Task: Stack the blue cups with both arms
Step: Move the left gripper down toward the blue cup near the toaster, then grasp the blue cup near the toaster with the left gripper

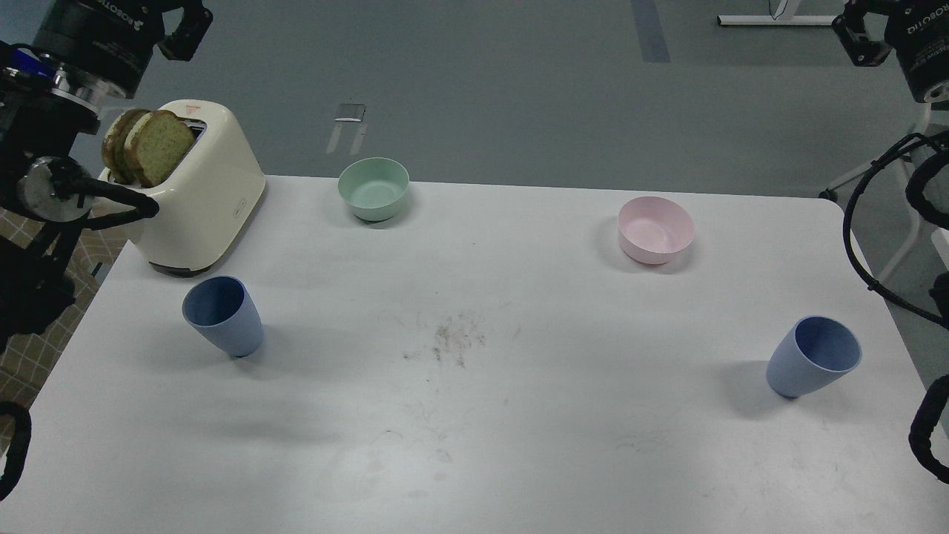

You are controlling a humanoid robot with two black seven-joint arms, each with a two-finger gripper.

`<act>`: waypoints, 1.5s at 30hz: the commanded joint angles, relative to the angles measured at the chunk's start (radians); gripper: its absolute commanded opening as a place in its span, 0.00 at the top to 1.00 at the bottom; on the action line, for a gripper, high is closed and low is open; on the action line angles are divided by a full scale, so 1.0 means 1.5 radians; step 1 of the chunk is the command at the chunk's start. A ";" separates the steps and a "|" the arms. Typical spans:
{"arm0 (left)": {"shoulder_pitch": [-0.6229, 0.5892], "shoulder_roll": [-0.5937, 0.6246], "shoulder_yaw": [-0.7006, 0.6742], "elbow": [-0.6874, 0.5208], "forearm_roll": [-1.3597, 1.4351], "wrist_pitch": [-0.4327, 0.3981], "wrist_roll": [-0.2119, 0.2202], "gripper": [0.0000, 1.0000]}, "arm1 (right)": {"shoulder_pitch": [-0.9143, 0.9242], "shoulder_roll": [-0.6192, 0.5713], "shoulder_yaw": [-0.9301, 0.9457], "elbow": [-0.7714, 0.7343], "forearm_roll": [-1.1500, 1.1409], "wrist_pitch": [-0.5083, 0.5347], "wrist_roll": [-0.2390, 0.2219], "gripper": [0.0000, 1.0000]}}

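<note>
Two dusty-blue cups stand upright and empty on the white table [474, 460]. One blue cup [224, 316] is at the left, just in front of the toaster. The other blue cup [814, 357] is near the right edge. My left gripper [185, 28] is raised at the top left corner, above and behind the toaster, far from the left cup. My right gripper [860, 37] hangs at the top right corner, well behind the right cup. The frame's top edge cuts off both grippers and only one finger of each shows. Neither holds anything that I can see.
A cream toaster [204, 200] with two bread slices [148, 147] stands at the back left. A mint-green bowl [374, 188] sits at the back centre and a pink bowl [656, 230] at the back right. Black cables [864, 245] hang past the table's right edge.
</note>
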 commanded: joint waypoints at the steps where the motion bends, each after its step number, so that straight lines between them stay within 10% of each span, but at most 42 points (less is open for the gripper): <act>1: 0.000 -0.002 0.005 0.001 0.002 -0.003 -0.005 0.03 | -0.006 -0.003 0.000 0.000 0.000 0.000 -0.004 0.00; 29: 0.048 0.121 0.105 -0.117 0.162 0.032 -0.005 0.08 | -0.047 -0.022 0.032 0.004 0.001 0.000 0.011 0.00; 40: 0.197 0.301 0.115 -0.311 0.576 0.120 -0.011 0.17 | -0.079 -0.034 0.038 0.006 0.011 0.000 0.024 0.00; 45: 0.270 0.347 0.129 -0.312 0.710 0.236 -0.058 0.22 | -0.079 -0.045 0.038 0.006 0.015 0.000 0.024 0.00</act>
